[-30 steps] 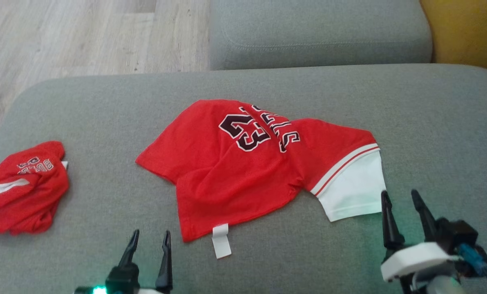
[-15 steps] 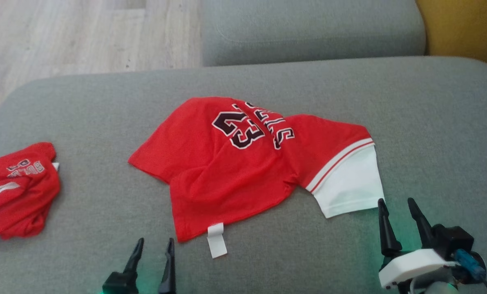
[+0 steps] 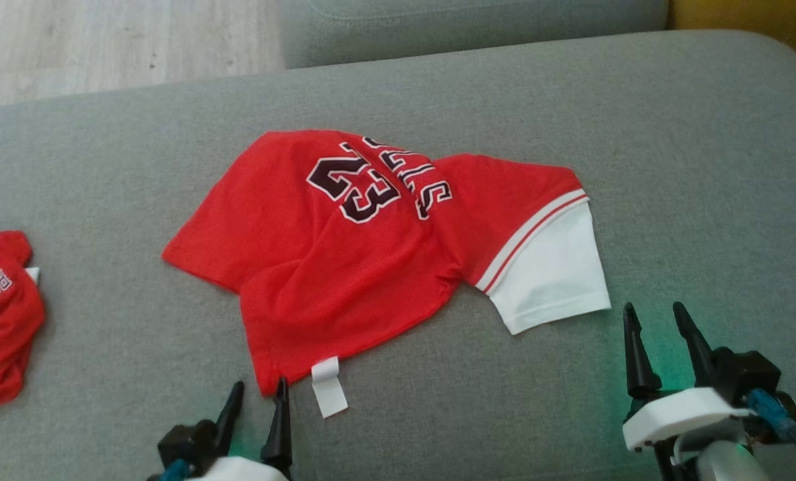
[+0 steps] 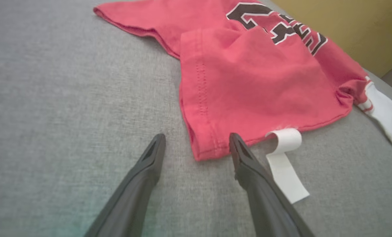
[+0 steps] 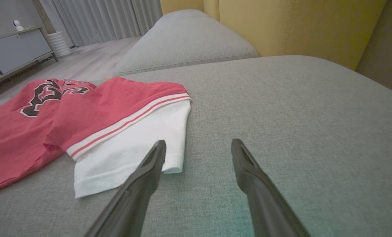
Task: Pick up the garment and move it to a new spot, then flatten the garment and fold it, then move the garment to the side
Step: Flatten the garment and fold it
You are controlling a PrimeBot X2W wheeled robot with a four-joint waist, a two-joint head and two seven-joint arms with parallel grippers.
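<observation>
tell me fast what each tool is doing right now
left tool: open, holding nothing, at the red garment's near corner
right tool: open, holding nothing, near the white sleeve

Matt red cloth garment (image 3: 344, 267) on coarse grey woven cushion (image 3: 672, 153)

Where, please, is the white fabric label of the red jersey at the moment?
In the head view, the white fabric label lies on the grey cushion at the near hem of the red jersey, just right of the open left gripper.
</observation>
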